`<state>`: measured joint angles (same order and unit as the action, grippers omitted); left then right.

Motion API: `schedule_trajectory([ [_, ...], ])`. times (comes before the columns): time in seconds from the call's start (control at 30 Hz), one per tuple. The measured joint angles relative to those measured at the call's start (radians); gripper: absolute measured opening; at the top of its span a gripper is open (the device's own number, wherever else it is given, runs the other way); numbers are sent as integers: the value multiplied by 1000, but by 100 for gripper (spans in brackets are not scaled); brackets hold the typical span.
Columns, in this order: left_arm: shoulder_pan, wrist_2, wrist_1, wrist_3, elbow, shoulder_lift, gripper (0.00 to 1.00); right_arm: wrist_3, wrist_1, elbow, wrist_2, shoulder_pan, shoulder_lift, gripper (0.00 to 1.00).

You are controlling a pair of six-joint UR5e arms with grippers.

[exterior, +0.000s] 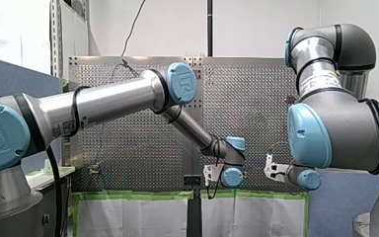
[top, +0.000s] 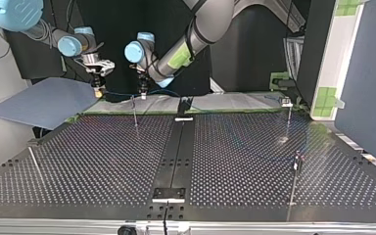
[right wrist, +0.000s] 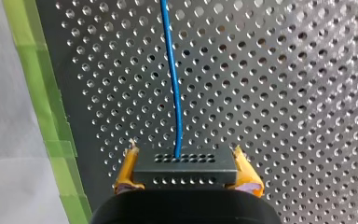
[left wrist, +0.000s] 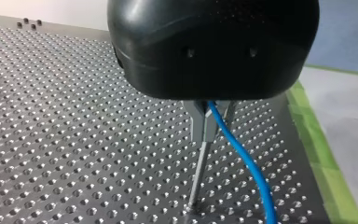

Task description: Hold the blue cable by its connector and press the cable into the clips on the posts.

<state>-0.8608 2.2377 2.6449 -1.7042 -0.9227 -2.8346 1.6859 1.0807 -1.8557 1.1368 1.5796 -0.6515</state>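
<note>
Our right hand (right wrist: 185,154) pinches the connector (right wrist: 185,171), left hand (left wrist: 209,133) pinches the cable (left wrist: 247,163) over 1 post (left wrist: 198,177); sideways drift could miss it.

My left arm (exterior: 113,101) and right arm (exterior: 335,133) reach over the table (exterior: 128,148) — wrists near.

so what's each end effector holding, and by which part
My right end effector grips the black connector by its ends; my left end effector pinches the blue cable partway along.

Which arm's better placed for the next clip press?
Likely left. My left gripper pinches the blue cable directly above a post; my right gripper only holds the connector, with no post in its view.
</note>
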Motion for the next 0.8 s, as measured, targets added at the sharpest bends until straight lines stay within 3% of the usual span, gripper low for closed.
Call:
schedule_trajectory([
  [0.3,15,-22,18,0,43,-26,0,35,2,10,1,-19,0,0],
  [0.47,13,-27,42,-5,63,-55,0,37,2,11,1,-24,1,0],
  [0.8,17,-32,43,-18,61,-60,0,35,4,13,5,-26,1,0],
])
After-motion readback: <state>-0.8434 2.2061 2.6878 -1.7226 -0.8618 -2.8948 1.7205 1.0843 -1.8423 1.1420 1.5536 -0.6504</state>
